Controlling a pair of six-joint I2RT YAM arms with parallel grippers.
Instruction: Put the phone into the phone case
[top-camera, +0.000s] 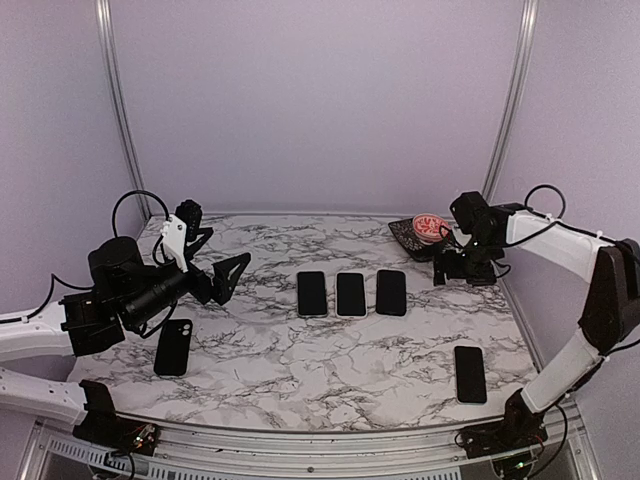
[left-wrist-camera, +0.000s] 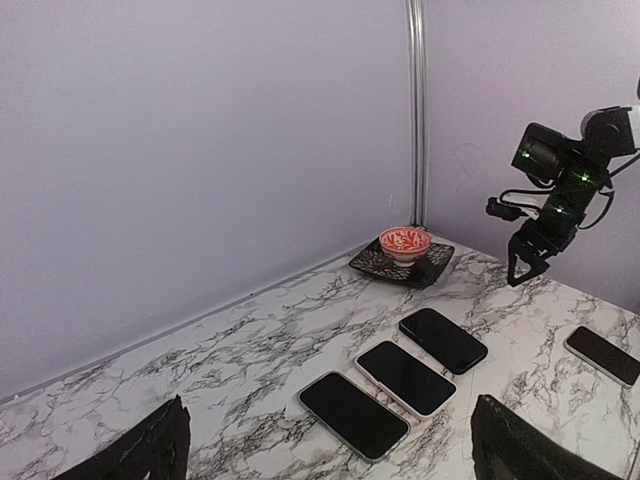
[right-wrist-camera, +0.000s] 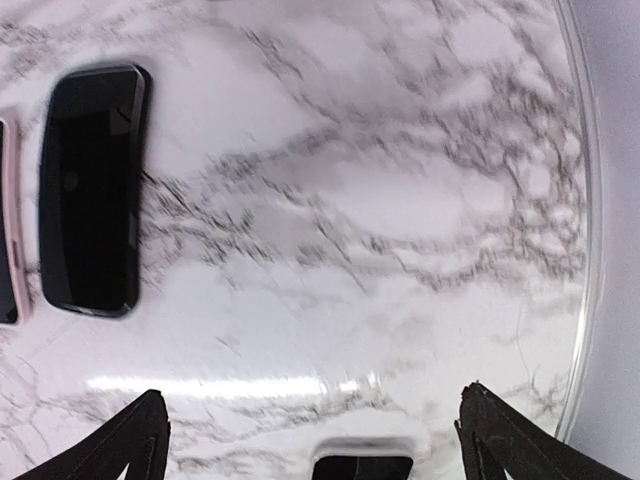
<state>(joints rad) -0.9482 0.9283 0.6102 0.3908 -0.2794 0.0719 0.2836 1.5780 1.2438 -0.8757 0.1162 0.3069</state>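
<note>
Your left gripper (top-camera: 232, 279) hangs above the marble table (top-camera: 260, 375) with its jaws spread wide and nothing between them. In its wrist view the two dark fingers (left-wrist-camera: 150, 445) sit in the bottom corners. Ahead of those fingertips three phones lie flat in a row, side by side. The nearest phone (left-wrist-camera: 354, 414) and the middle phone (left-wrist-camera: 405, 377) almost touch. The far phone (left-wrist-camera: 443, 339) lies just beyond them.

What looks like the black phone case (top-camera: 173, 347) lies flat on the table behind that gripper, back beside the wrist and apart from the fingers. Nothing is in it, and no phone touches it.

Your right gripper (top-camera: 465, 272) is also spread wide and holds nothing. Its fingers (right-wrist-camera: 120, 445) hover over bare marble. The far phone lies off to its left side, clear of the fingers. Just behind it, in the table corner, a dark dish (top-camera: 408, 235) carries a red-patterned bowl (top-camera: 431, 226). A light-rimmed phone (top-camera: 470, 373) lies flat, well back from this gripper toward the arm's base. In the right wrist view only its top edge shows, between the fingers.
</note>
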